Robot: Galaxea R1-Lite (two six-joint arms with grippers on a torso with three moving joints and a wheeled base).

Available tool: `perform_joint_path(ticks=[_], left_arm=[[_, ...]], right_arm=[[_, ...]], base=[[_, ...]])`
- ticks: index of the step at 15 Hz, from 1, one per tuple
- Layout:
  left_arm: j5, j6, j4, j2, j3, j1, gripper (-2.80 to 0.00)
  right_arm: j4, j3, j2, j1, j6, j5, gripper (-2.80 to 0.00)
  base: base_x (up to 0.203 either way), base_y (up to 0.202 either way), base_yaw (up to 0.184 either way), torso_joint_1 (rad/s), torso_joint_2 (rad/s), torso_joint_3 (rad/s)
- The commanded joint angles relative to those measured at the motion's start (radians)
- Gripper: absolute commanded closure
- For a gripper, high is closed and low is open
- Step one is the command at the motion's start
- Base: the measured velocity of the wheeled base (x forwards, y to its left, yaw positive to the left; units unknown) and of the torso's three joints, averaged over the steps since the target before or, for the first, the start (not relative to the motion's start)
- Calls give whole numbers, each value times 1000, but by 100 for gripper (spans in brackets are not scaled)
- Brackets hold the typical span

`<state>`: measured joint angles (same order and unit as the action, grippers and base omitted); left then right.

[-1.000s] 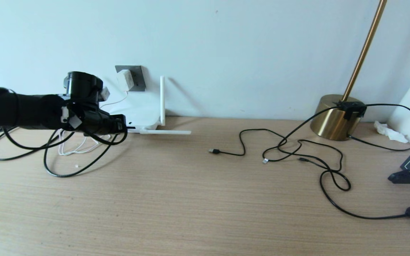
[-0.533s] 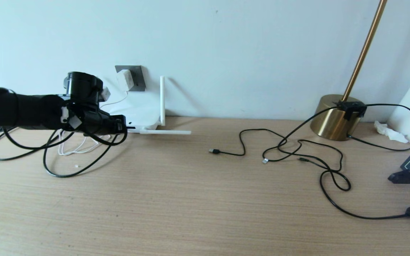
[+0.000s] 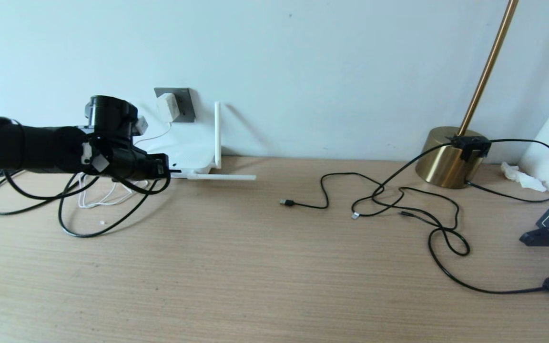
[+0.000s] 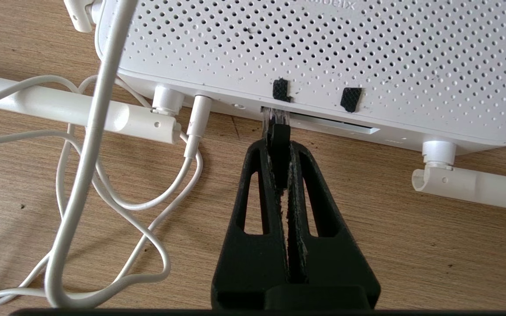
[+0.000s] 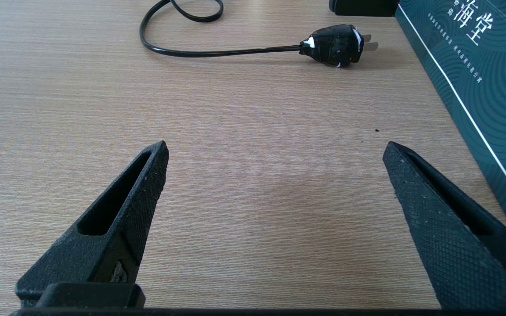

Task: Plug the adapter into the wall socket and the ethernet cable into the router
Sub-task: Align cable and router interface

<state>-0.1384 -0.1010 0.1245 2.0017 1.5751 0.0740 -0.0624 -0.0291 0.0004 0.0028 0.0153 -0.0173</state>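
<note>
Head view, far left: the left end effector [image 3: 160, 166] reaches in level from the left edge, its tip at the near edge of the router [image 3: 186, 152].
Left end effector grip: closed tight on the black boot of the ethernet cable [image 4: 279, 145]; in the left wrist view the clear plug sits at a port on the router's [image 4: 323, 57] edge, and how deep it sits cannot be told.
Ethernet cable run: black loops [image 3: 84, 224] trail back from the left arm over the table [image 3: 255, 267].
White cord: a thin cord [image 4: 103, 184] lies coiled beside the router and ends in a white plug in the port next to the ethernet one.
Adapter: the white adapter [image 3: 165, 107] is seated in the dark grey wall socket [image 3: 181, 102], on the wall just above the router.
Antennas: one antenna [image 3: 217, 133] stands upright at the router's right corner; another [image 3: 222, 177] lies flat on the table.
Centre: black USB-tipped cables [image 3: 389, 200] sprawl on the table.
Right: a brass lamp base [image 3: 446, 159] stands by the wall.
Right end effector: seen only in the right wrist view, the right end effector [image 5: 275, 153] hangs spread wide and empty over bare table, well apart from a black mains plug [image 5: 336, 44] and beside a dark green box [image 5: 477, 66].
</note>
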Motion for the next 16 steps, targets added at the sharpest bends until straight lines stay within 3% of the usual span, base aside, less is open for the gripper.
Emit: perform_joint_path(ticks=[1, 4, 16], left_arm=[[12, -3, 0, 2, 2, 1, 0], [19, -32, 0, 3, 0, 1, 0], [19, -31, 1, 5, -3, -4, 0]], right_arm=[[-1, 0, 1, 0, 0, 0, -280], [-1, 0, 1, 0, 0, -1, -280], [-1, 0, 1, 0, 0, -1, -280]], base=[[0, 0, 0, 0, 0, 0], [0, 0, 0, 0, 0, 0], [0, 0, 0, 0, 0, 0]])
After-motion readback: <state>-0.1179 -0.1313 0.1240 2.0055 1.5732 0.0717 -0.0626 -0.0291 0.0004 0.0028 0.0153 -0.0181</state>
